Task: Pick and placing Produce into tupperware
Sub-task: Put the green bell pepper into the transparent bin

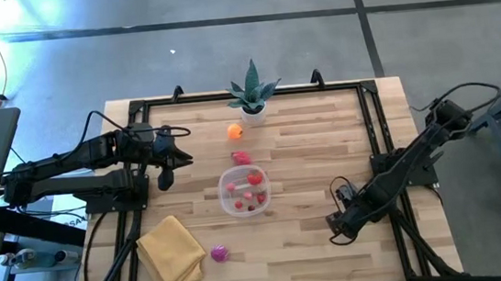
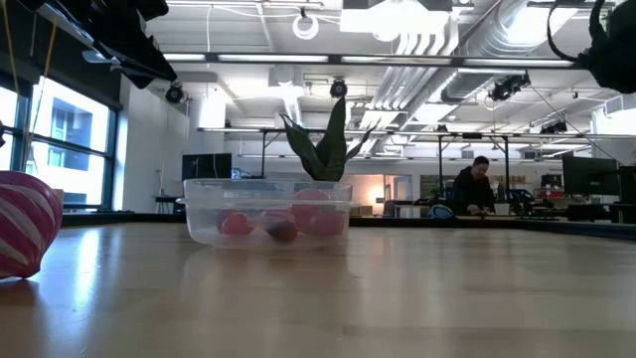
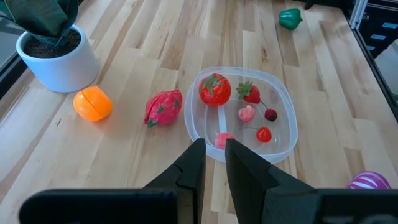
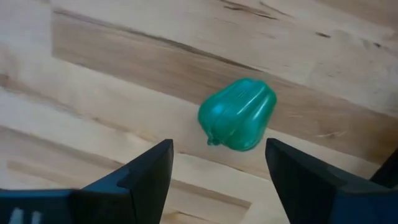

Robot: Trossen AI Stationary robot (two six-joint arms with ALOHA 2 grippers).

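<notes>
- Evidently the step in hand is the pickup of the green pepper [image 4: 238,114]: the right hand [image 4: 217,180] hangs over it with its fingers spread wide, the pepper lying on the worktop [image 1: 307,153] ahead of the gap between them and not yet touched.
- Next, by my reading, that hand must move forward and down until the fingers straddle the pepper, close on it, then carry it across to the tub [image 1: 244,190], which stands well apart toward the worktop's middle.
- The pepper is small, glossy and lobed, with a short stem nub at one end; it lies on its side, and its rounded, slick skin could let it squirt out of a grip that lands off centre.
- The tub is a clear round container with a whitish rim, already holding a tomato [image 3: 214,88], a strawberry [image 3: 250,93], cherries [image 3: 267,124] and pale pink pieces.
- Still outside it: an orange [image 3: 92,103] by the plant pot [image 3: 57,57], a red-pink fruit [image 3: 164,107] just beside the tub's rim, and a striped magenta piece [image 1: 219,252] near the yellow cloth [image 1: 173,250].
- The left hand [image 3: 214,163] waits above the worktop near the tub, its fingers nearly together and empty.
</notes>
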